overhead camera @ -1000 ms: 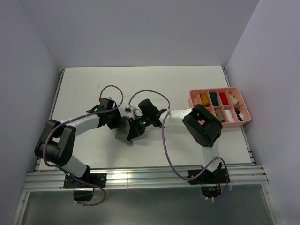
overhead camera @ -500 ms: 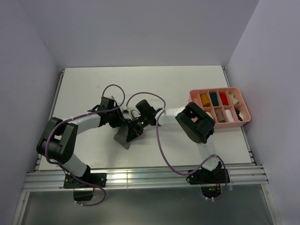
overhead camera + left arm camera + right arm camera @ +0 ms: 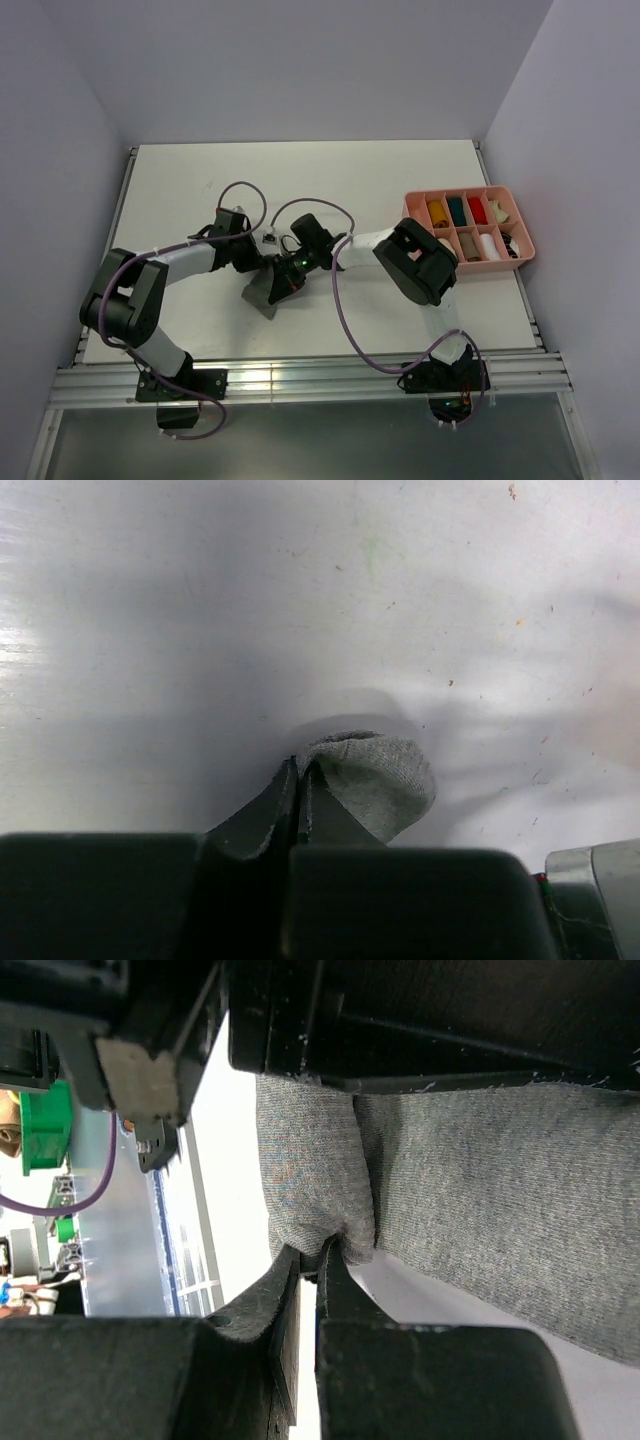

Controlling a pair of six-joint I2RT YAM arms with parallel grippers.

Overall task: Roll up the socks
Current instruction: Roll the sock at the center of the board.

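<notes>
A grey sock (image 3: 266, 296) lies bunched on the white table between the two arms. My left gripper (image 3: 256, 266) is low over its left end. In the left wrist view the left gripper (image 3: 300, 768) is shut, with a fold of the grey sock (image 3: 385, 780) pinched at its tips. My right gripper (image 3: 284, 278) comes in from the right. In the right wrist view the right gripper (image 3: 320, 1252) is shut on a bunched fold of the grey sock (image 3: 480, 1180), and the rest of the fabric spreads out to the right. No other sock lies loose on the table.
A pink compartment tray (image 3: 407, 212) stands at the right edge of the table with small rolled bundles in yellow, teal, red, cream and white. The right arm's elbow (image 3: 420, 262) hangs between the tray and the sock. Purple cables loop over both arms.
The left gripper has closed on the sock's end. Both grippers and the sock have stayed in about the same place. The right gripper has stayed shut on its fold.
</notes>
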